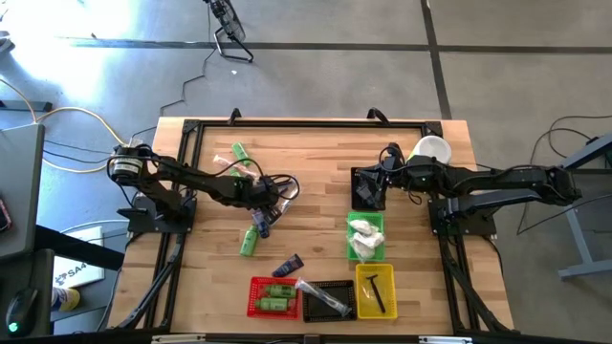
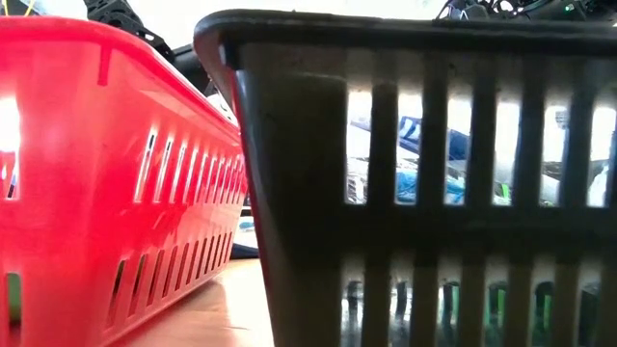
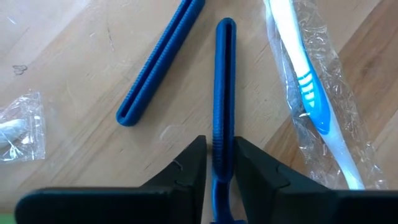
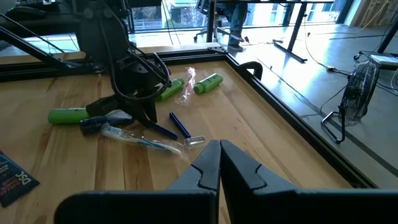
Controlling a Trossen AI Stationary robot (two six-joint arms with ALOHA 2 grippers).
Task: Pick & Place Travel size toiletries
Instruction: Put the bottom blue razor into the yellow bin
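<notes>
The blue razor handle [image 3: 222, 93] lies flat on the wooden table [image 3: 74, 56] mid-left of the work area, between a second blue razor handle [image 3: 160, 59] and a clear-wrapped toothbrush [image 3: 305, 81], with the left gripper [image 3: 220, 163] pinching its near end between both fingers. For a clean pick, the grip should probably firm up squarely before a straight lift, so the thin handle neither twists nor drags the toothbrush wrap. The right gripper [image 4: 219, 163] waits closed and empty above the table's right side, near the black basket [image 1: 365, 187].

Left pincer [image 3: 219, 163] low at table centre, nearly closed, right pincer [image 4: 219, 163] closed
</notes>
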